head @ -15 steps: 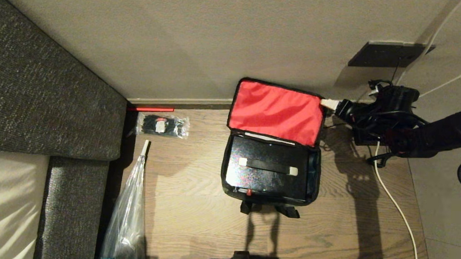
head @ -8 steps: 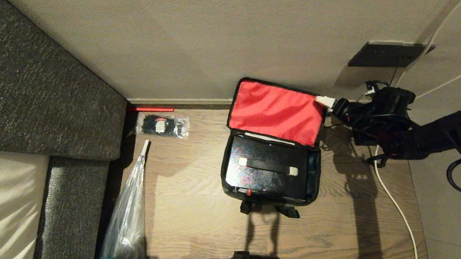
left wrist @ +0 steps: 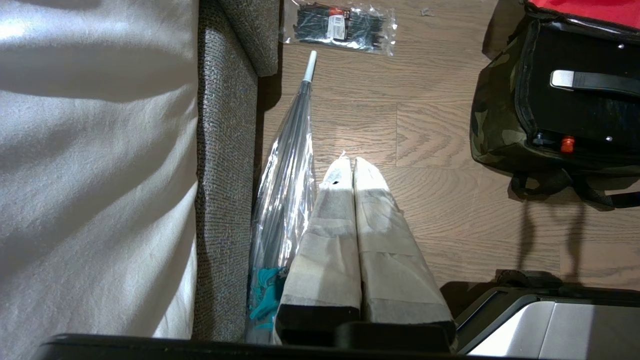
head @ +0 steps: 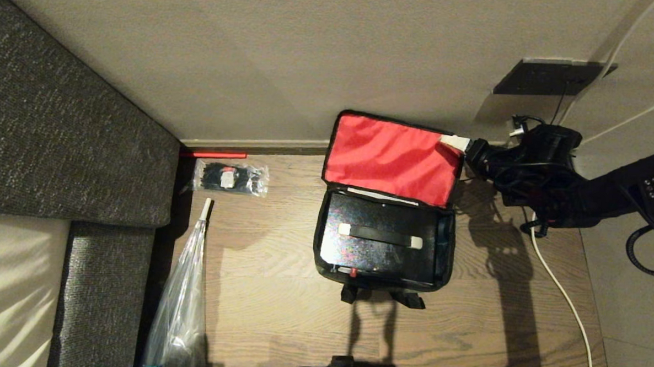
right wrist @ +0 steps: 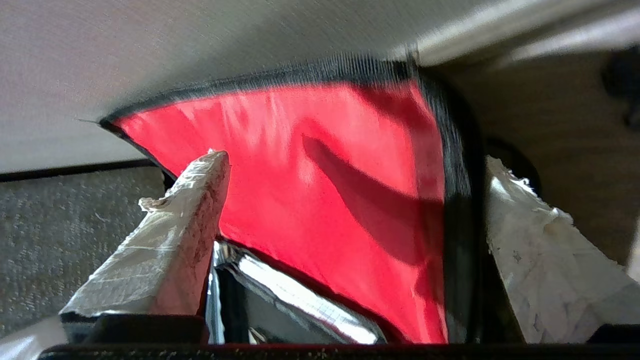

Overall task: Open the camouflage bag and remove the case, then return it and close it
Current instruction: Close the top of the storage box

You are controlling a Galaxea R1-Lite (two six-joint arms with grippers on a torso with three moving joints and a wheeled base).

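- Since a second ago the right gripper (head: 454, 141) has crept a little left and farther along the top right corner of the raised flap; the bag and everything around it lie where they were.
- The camouflage bag (head: 384, 205) sits on the wooden floor (head: 278, 291) near the far wall (head: 310, 56), right of centre. Its lid stands open, leaning back against the wall and showing bright red lining (head: 392, 158).
- The case (head: 379, 241), flat and black, lies inside the open bag, filling it almost side to side, with a strap handle across its top and a small red catch at its near edge.
- The right gripper's fingers (right wrist: 175, 220) are spread wide, one on the red inner side of the flap and the other behind its black-trimmed edge, straddling the edge without pinching it.
- The left gripper (left wrist: 350, 170) hangs over the floor on the near left, fingers pressed together and holding nothing, beside a folded clear umbrella (left wrist: 287, 165).
- A clear packet of black ties (head: 230, 177) lies on the floor to the left of the bag, by the corner of a grey sofa (head: 59, 116).
- A white cable (head: 562, 293) trails over the floor to the right.
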